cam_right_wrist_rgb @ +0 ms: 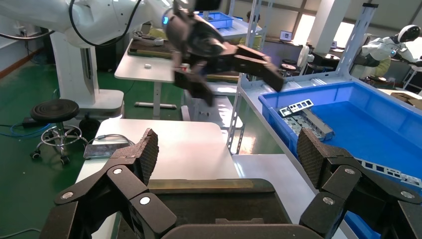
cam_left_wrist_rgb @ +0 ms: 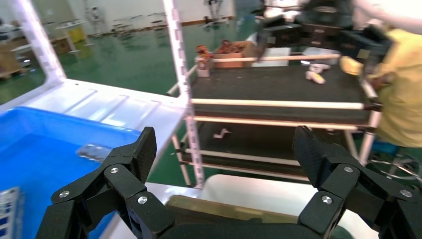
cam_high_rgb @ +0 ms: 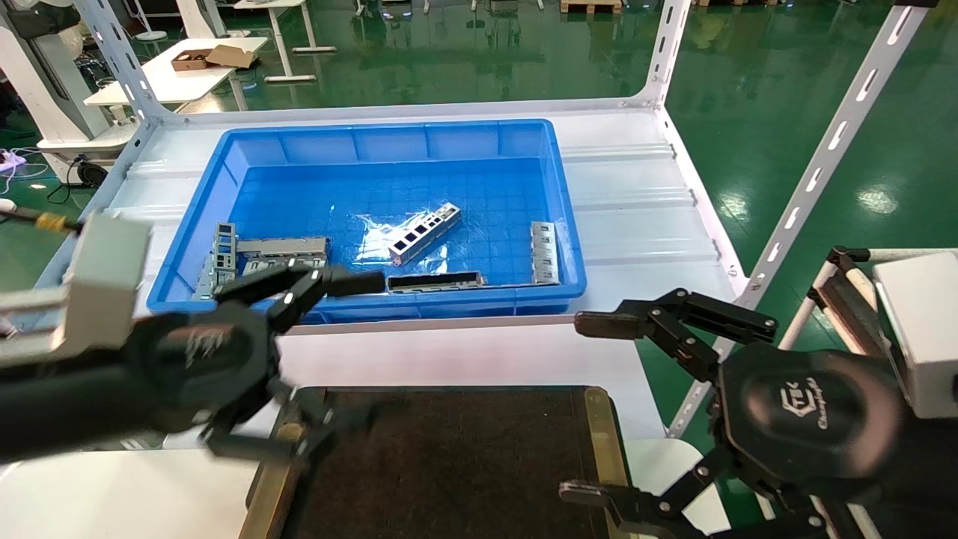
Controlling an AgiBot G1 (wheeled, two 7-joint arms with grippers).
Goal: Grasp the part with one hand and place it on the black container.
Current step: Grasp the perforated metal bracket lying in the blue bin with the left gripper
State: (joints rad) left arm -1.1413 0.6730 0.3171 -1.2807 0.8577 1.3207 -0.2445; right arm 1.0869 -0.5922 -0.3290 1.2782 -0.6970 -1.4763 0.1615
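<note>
Head view shows the part (cam_high_rgb: 424,233) lying diagonally in the blue bin (cam_high_rgb: 569,247), so the left gripper (cam_high_rgb: 329,352), spread wide at the bin's near-left corner, should turn to straddle its narrow width, while the right gripper (cam_high_rgb: 591,408), also spread, idles beside the black container (cam_high_rgb: 602,427).

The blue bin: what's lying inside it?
Inside the blue bin lie the shiny part, grey slotted plates, a dark strip and another plate. The left gripper hides the near-left corner.

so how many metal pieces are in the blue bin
5: shiny part mid-bin, dark strip at the near wall, grey plate on the right, two grey pieces on the left. More may be hidden.
</note>
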